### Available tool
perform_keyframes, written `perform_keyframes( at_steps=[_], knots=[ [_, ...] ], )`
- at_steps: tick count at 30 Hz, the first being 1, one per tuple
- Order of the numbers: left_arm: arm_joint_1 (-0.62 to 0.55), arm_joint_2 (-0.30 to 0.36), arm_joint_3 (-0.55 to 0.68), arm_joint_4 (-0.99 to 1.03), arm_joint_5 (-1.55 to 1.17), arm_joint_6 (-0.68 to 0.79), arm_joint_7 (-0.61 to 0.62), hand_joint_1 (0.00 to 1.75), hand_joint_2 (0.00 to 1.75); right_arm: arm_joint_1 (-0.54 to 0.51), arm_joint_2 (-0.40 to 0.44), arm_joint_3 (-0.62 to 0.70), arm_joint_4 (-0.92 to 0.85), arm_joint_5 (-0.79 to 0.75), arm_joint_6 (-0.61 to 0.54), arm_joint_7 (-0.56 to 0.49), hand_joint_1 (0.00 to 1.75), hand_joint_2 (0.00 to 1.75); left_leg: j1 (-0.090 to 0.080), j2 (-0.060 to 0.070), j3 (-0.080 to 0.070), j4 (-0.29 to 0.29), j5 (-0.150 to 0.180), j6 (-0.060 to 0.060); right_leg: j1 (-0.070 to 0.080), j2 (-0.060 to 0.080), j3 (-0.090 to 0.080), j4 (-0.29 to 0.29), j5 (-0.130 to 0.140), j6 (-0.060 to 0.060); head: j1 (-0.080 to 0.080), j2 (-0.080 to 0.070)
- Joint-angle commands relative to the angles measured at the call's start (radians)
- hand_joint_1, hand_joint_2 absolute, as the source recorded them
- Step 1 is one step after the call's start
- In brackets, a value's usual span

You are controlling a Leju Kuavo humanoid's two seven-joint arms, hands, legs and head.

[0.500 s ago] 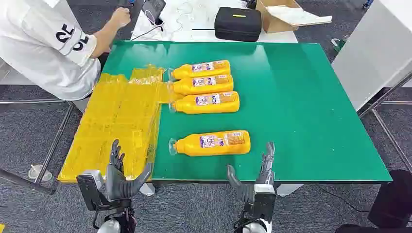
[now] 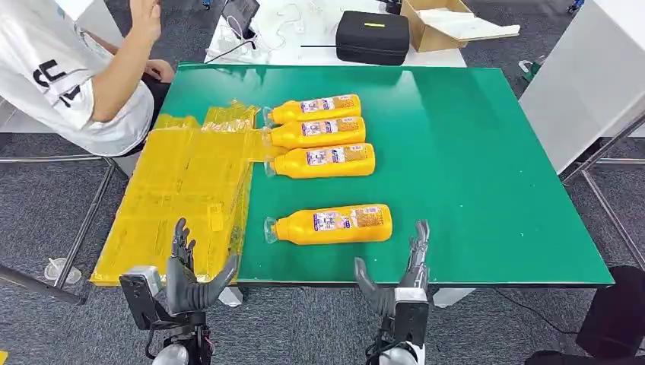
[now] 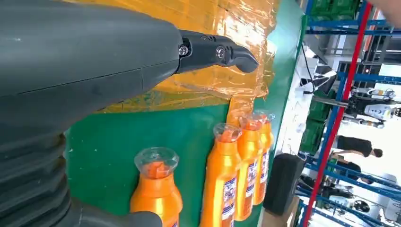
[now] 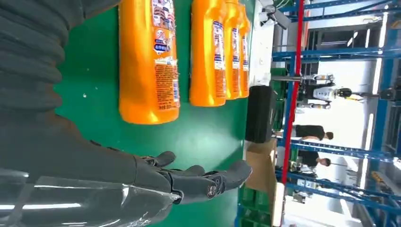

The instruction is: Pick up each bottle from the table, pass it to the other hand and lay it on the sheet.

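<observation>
With both hands' fingers spread and empty, our right hand [image 2: 407, 277] could lift the nearest bottle [image 2: 332, 224] off the tabletop [image 2: 471, 152].

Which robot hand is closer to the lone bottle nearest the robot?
Right. The right robot hand sits just below the bottle's base end; the left robot hand is farther, by the yellow sheet.

Beyond the far edge of the green tabletop [image 2: 471, 152], a black case [image 2: 373, 36] lay beside an open cardboard box [image 2: 449, 26] on a white surface, while a person in a white shirt [image 2: 68, 84] sat at the far left corner.
</observation>
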Motion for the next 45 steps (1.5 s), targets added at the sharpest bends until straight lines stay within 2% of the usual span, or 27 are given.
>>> perform_keyframes(
  at_steps=[1,3,5,6,8,9,10,11,12,14,15,17,21,23,25,26,29,31,39,44,45],
  knots=[
    [-0.032,0.016,-0.009,0.041,0.004,-0.006,-0.001,0.00,1.75,-0.052,-0.038,0.003,0.080,0.042,0.000,0.001,0.00,1.75,0.000,0.001,0.005,-0.001,-0.001,0.001,0.000,-0.001,0.005,-0.001,-0.001,-0.001,0.000,0.000],
    [-0.034,0.018,-0.008,0.040,0.003,-0.008,-0.001,0.00,1.75,-0.071,-0.042,-0.004,0.111,0.077,-0.006,0.001,0.00,1.75,0.000,0.001,0.005,-0.001,-0.001,0.001,0.000,0.000,0.005,-0.002,-0.001,-0.001,0.000,0.000],
    [-0.046,0.019,0.001,0.048,0.004,-0.017,0.000,0.00,1.75,-0.095,-0.045,-0.034,0.104,0.131,0.028,0.045,0.00,1.75,0.000,0.001,0.009,-0.002,-0.002,0.002,0.001,-0.001,0.009,-0.002,-0.002,-0.002,0.000,0.000],
    [-0.049,0.019,0.007,0.051,0.004,-0.023,0.002,0.00,1.75,-0.111,-0.062,-0.029,0.113,0.203,0.032,0.087,0.00,1.75,0.000,0.001,0.006,-0.002,-0.001,0.001,0.000,0.000,0.006,-0.002,-0.001,-0.001,0.000,0.000],
    [-0.058,0.018,0.016,0.060,0.001,-0.038,0.005,0.00,1.75,-0.158,-0.093,-0.053,0.119,0.273,0.069,0.180,0.00,1.75,0.000,0.002,0.009,-0.002,-0.002,0.002,0.001,0.000,0.009,-0.003,-0.001,-0.001,0.000,0.000],
    [-0.064,0.017,0.018,0.067,0.000,-0.051,0.007,0.00,1.75,-0.209,-0.128,-0.051,0.148,0.338,0.096,0.240,0.00,1.75,0.000,0.002,0.006,-0.002,-0.001,0.002,0.000,0.000,0.006,-0.002,0.000,-0.001,0.000,0.000],
    [-0.067,0.015,0.021,0.070,0.000,-0.052,0.007,0.00,1.75,-0.231,-0.136,-0.061,0.149,0.338,0.110,0.256,0.00,1.75,-0.001,0.002,0.012,-0.002,-0.002,0.003,0.001,0.000,0.012,-0.003,-0.002,-0.002,0.000,0.000],
    [-0.069,0.014,0.021,0.071,0.000,-0.053,0.007,0.00,1.75,-0.241,-0.140,-0.065,0.151,0.338,0.117,0.261,0.00,1.75,0.000,0.002,0.004,-0.001,0.000,0.001,0.000,0.001,0.004,-0.002,0.001,0.000,0.000,0.000],
    [-0.071,0.014,0.021,0.075,-0.003,-0.063,0.010,0.00,1.75,-0.280,-0.168,-0.049,0.183,0.409,0.148,0.321,0.00,1.75,0.000,0.002,0.006,-0.002,-0.001,0.002,0.000,0.001,0.006,-0.002,0.000,-0.001,0.000,0.000],
    [-0.076,0.012,0.024,0.079,-0.005,-0.068,0.011,0.00,1.75,-0.327,-0.178,-0.055,0.207,0.418,0.167,0.347,0.00,1.75,-0.001,0.002,0.005,-0.001,0.001,0.003,0.000,0.000,0.005,-0.002,0.001,0.000,0.000,0.000],
    [-0.080,0.012,0.023,0.083,-0.008,-0.077,0.015,0.00,1.75,-0.370,-0.203,-0.028,0.240,0.474,0.192,0.400,0.00,1.75,-0.001,0.001,0.004,-0.001,0.001,0.003,0.000,0.000,0.004,-0.002,0.001,0.000,0.000,0.000],
    [-0.084,0.008,0.031,0.088,-0.012,-0.084,0.019,0.00,1.75,-0.428,-0.207,-0.021,0.285,0.501,0.214,0.435,0.00,1.75,-0.001,0.004,0.008,-0.001,0.000,0.003,0.000,0.002,0.008,-0.002,0.001,0.000,0.000,0.000],
    [-0.097,0.006,0.035,0.098,-0.025,-0.107,0.033,0.00,1.75,-0.554,-0.227,0.052,0.434,0.579,0.343,0.547,0.00,1.75,-0.001,0.003,0.006,-0.001,0.001,0.004,0.000,0.002,0.006,-0.001,0.001,0.000,-0.001,0.000],
    [-0.101,0.005,0.038,0.100,-0.026,-0.109,0.035,0.00,1.75,-0.575,-0.220,0.064,0.463,0.582,0.362,0.553,0.00,1.75,-0.001,0.004,0.007,-0.001,0.000,0.004,0.000,0.002,0.007,-0.002,0.001,0.000,0.000,0.000],
    [-0.101,0.007,0.042,0.117,-0.034,-0.117,0.040,0.00,1.75,-0.624,-0.224,0.120,0.565,0.595,0.459,0.576,0.00,1.75,-0.002,0.004,0.008,-0.001,0.000,0.004,-0.001,0.002,0.008,-0.002,0.001,0.000,0.000,0.000],
    [-0.104,0.007,0.044,0.123,-0.035,-0.118,0.039,0.00,1.75,-0.633,-0.222,0.128,0.581,0.597,0.470,0.576,0.00,1.75,-0.001,0.003,0.006,-0.001,0.001,0.003,0.000,0.001,0.006,-0.001,0.001,0.000,0.000,0.000],
    [-0.122,0.004,0.055,0.151,-0.043,-0.132,0.033,0.00,1.75,-0.694,-0.212,0.188,0.690,0.579,0.561,0.557,0.00,1.75,-0.001,0.003,0.009,-0.002,0.000,0.004,0.000,0.001,0.009,-0.002,0.000,0.000,0.000,0.000],
    [-0.132,0.003,0.059,0.162,-0.047,-0.137,0.031,0.00,1.75,-0.721,-0.205,0.217,0.728,0.557,0.609,0.541,0.00,1.75,-0.001,0.003,0.005,-0.001,0.001,0.003,0.000,0.001,0.006,-0.001,0.001,0.000,0.000,0.000],
    [-0.141,0.007,0.065,0.171,-0.055,-0.140,0.026,0.00,1.75,-0.747,-0.220,0.266,0.719,0.482,0.659,0.488,0.00,1.75,-0.002,0.001,0.006,-0.001,0.001,0.003,-0.001,0.000,0.007,-0.001,0.000,0.000,0.000,0.000],
    [-0.141,0.008,0.065,0.170,-0.056,-0.140,0.026,0.00,1.75,-0.752,-0.225,0.266,0.717,0.479,0.664,0.486,0.00,1.75,-0.002,0.000,0.002,0.000,0.002,0.003,-0.001,-0.001,0.003,0.000,0.001,0.001,0.000,0.000],
    [-0.141,0.008,0.065,0.170,-0.056,-0.140,0.026,0.00,1.75,-0.752,-0.225,0.266,0.717,0.479,0.664,0.486,0.00,1.75,-0.001,0.000,0.005,0.000,0.001,0.003,0.000,-0.002,0.006,0.000,0.000,0.000,0.000,0.000]
  ],
)
